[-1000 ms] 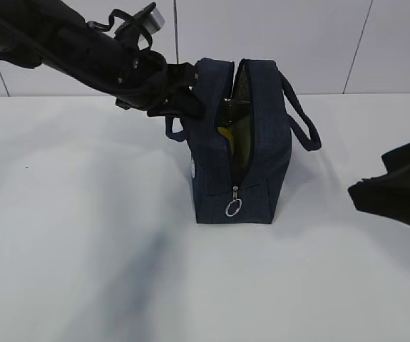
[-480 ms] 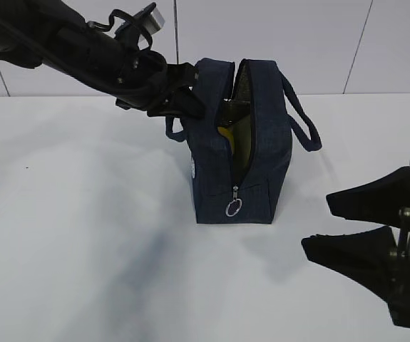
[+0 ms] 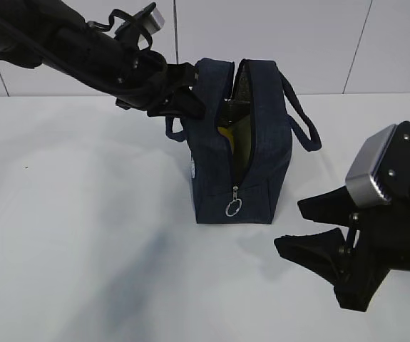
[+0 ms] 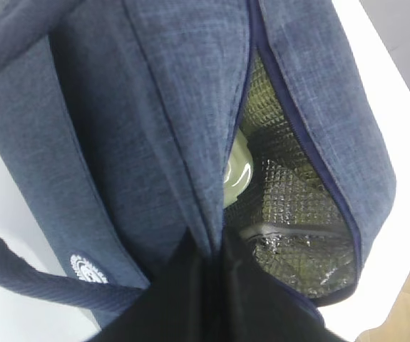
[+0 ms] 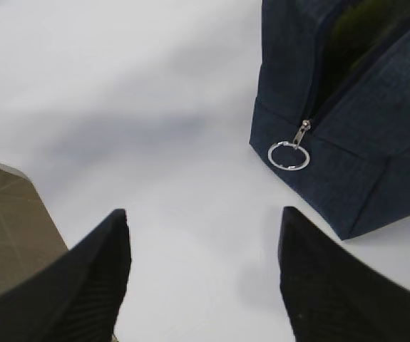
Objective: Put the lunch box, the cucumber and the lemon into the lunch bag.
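Standing at frame centre on the white table (image 3: 83,214), the navy lunch bag (image 3: 262,164) gapes unzipped, pale green and yellow showing inside. The left gripper (image 3: 183,100), upper left, pinches its rim; keeping that steady helps. The right gripper (image 3: 301,228), lower right, is spread, empty.

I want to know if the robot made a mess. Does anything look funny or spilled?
Nothing is spilled or broken. The lunch bag stands upright on the table, unzipped, with something green and yellow inside. The left gripper pinches the bag's top edge; the right gripper is open and empty.
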{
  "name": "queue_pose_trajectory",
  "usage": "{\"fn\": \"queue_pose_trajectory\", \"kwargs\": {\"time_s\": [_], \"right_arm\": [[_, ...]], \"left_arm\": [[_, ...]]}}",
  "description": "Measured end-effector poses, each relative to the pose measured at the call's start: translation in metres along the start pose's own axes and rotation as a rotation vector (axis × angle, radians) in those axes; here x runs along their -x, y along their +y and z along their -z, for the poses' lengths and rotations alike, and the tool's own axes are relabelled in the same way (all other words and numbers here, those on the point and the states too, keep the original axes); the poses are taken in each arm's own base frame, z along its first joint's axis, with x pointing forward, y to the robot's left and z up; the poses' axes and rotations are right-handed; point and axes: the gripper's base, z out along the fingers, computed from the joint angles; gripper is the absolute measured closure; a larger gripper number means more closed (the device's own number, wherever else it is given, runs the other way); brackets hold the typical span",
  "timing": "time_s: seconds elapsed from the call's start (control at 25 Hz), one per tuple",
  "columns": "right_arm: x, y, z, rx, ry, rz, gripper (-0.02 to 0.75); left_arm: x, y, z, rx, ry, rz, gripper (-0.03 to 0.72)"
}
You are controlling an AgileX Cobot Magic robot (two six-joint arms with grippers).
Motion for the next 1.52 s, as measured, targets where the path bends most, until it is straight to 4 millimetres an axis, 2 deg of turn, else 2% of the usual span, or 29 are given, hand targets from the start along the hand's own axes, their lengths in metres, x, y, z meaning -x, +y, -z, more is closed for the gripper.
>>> {"fn": "queue_pose_trajectory", "kwargs": {"time_s": [0.08, 0.28, 0.52, 0.76, 1.04, 1.16, 1.52], "right_arm": [[-0.004, -0.001, -0.005, 0.014, 0.013, 0.014, 0.250], [-0.007, -0.003, -0.014, 0.049, 0.024, 0.220, 0.250], [-0.017, -0.009, -0.042, 0.144, 0.046, 0.298, 0.250], [-0.018, -0.022, -0.072, 0.197, 0.044, 0.301, 0.250], [-0.018, -0.040, -0.084, 0.140, 0.090, 0.311, 0.250], [-0.021, -0.051, -0.089, 0.120, 0.102, 0.256, 0.250], [-0.022, -0.065, -0.110, 0.135, 0.089, 0.197, 0.250]], "left_arm": [[0.000, 0.000, 0.000, 0.000, 0.000, 0.000, 0.686], [0.000, 0.000, 0.000, 0.000, 0.000, 0.000, 0.686], [0.000, 0.000, 0.000, 0.000, 0.000, 0.000, 0.686], [0.000, 0.000, 0.000, 0.000, 0.000, 0.000, 0.686], [0.000, 0.000, 0.000, 0.000, 0.000, 0.000, 0.686], [0.000, 0.000, 0.000, 0.000, 0.000, 0.000, 0.686], [0.000, 0.000, 0.000, -0.003, 0.003, 0.000, 0.686]]}}
